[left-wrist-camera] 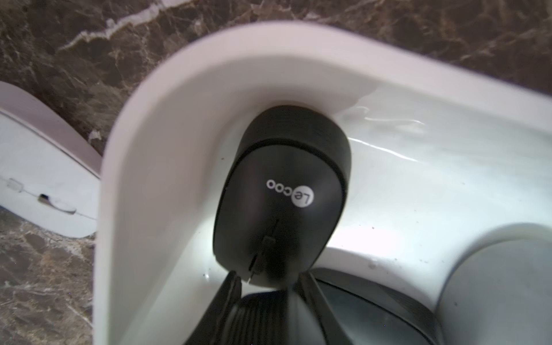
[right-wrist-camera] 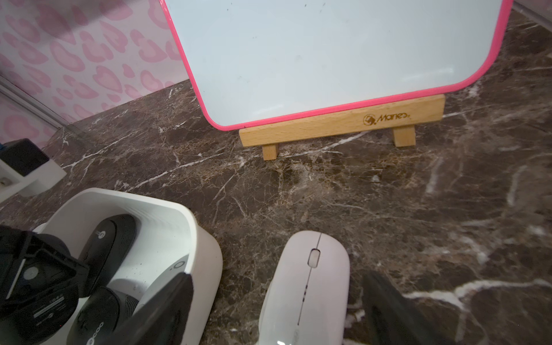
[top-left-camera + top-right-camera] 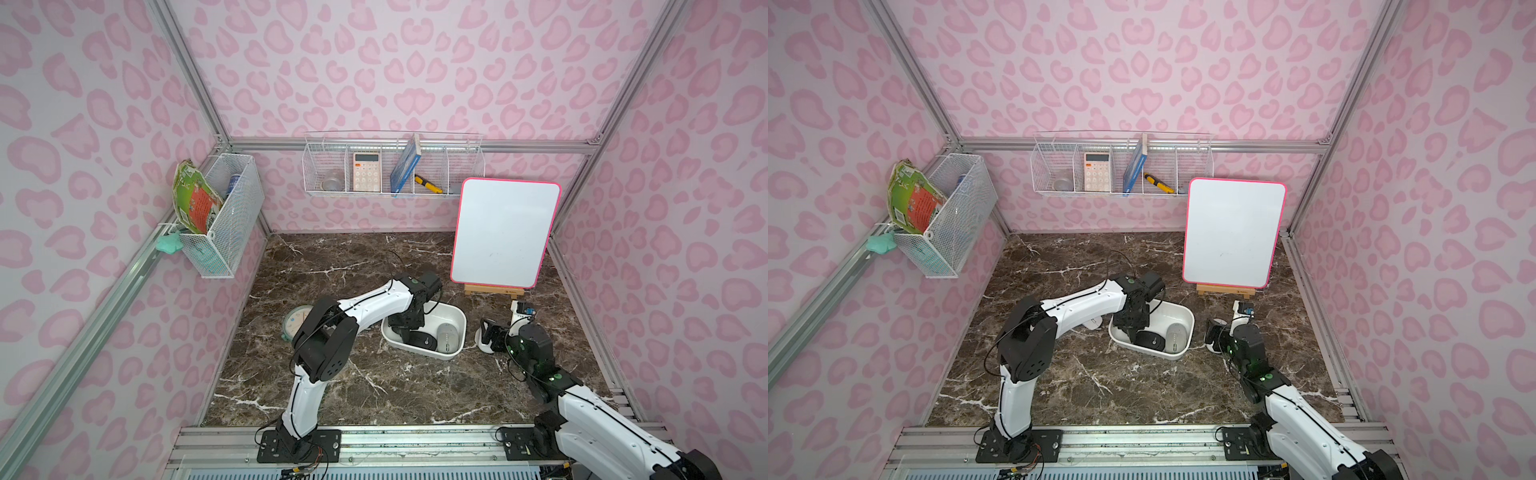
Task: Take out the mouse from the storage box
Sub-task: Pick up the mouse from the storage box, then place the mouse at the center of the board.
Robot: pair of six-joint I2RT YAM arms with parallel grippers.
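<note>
The white storage box (image 3: 460, 319) (image 3: 1188, 318) sits mid-table. My left gripper (image 3: 402, 332) (image 1: 268, 277) reaches into it and is shut on the front end of a black mouse (image 1: 280, 191), whose back end points into a box corner. A second black mouse (image 3: 424, 341) and a grey mouse (image 3: 448, 336) (image 1: 501, 286) also lie in the box. Right of the box, my right gripper (image 3: 487, 334) (image 2: 277, 301) stands open, its fingers (image 2: 388, 301) above a white mouse (image 2: 310, 277) on the table.
Another white mouse (image 3: 1092, 323) (image 1: 44, 179) lies just left of the box. A pink-rimmed whiteboard (image 3: 505, 232) on a wooden easel (image 2: 340, 122) stands at the back right. A round green device (image 3: 293, 322) is under the left arm. Wire baskets (image 3: 392, 166) hang on the walls.
</note>
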